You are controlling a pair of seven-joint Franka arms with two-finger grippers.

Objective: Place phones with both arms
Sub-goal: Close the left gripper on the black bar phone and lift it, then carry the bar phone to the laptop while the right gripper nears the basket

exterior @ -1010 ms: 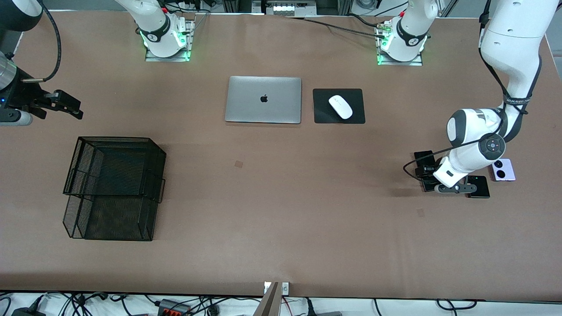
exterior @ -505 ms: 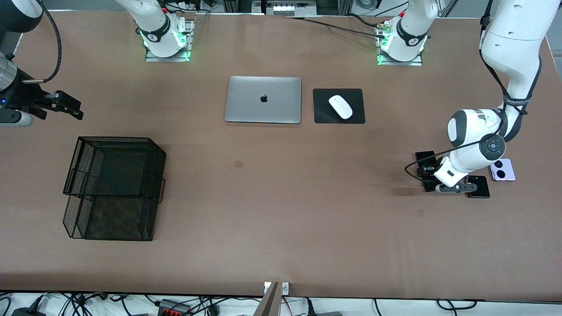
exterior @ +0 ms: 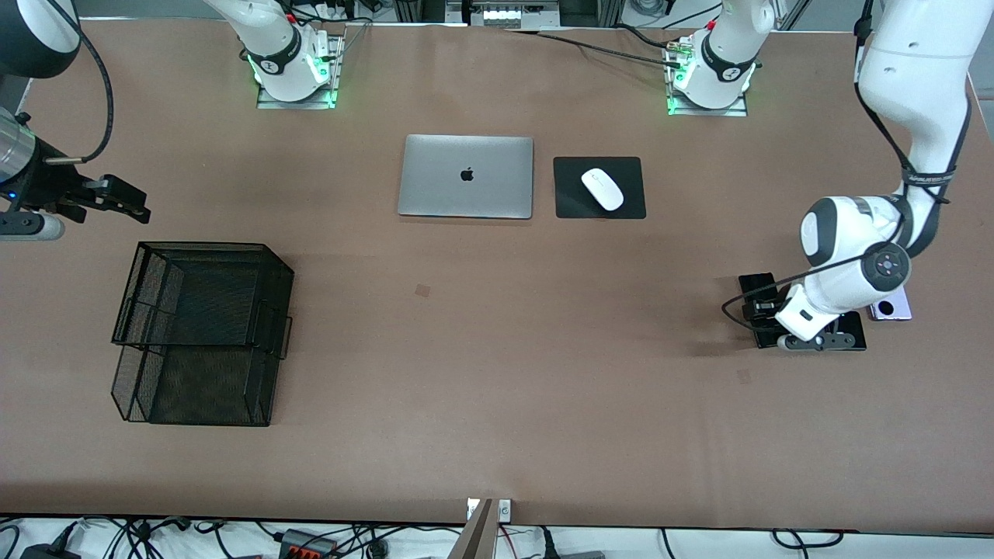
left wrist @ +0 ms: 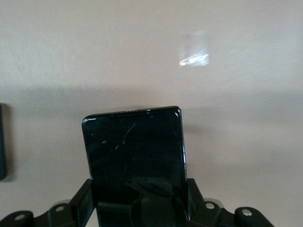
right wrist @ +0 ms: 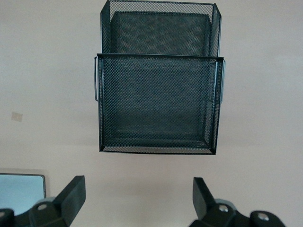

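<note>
My left gripper (exterior: pixel 800 338) (left wrist: pixel 139 189) is low over the table at the left arm's end, shut across the width of the long black phone (exterior: pixel 755 284) (left wrist: pixel 132 146). The phone's glass shows fine cracks. Its free end sticks out past the fingers (left wrist: pixel 85 198). The small folded black phone (exterior: pixel 854 338) lies right beside it, a dark sliver (left wrist: pixel 1 142) in the left wrist view. The lilac phone (exterior: pixel 893 312) peeks out from under the left arm's wrist. My right gripper (exterior: pixel 138 203) (right wrist: pixel 137 189) waits open and empty beside the mesh basket (exterior: pixel 202 334) (right wrist: pixel 158 104).
A closed silver laptop (exterior: pixel 466 176) (right wrist: pixel 21 191) lies mid-table near the bases. Beside it a white mouse (exterior: pixel 603 189) rests on a black pad (exterior: pixel 571 203). The two-tier black mesh basket stands toward the right arm's end. A small tape patch (exterior: pixel 744 376) (left wrist: pixel 194 54) marks the table.
My left gripper has shut on the long black phone and shifted slightly toward the left arm's end, and the arm now covers more of the lilac phone. The right gripper barely drifted.
</note>
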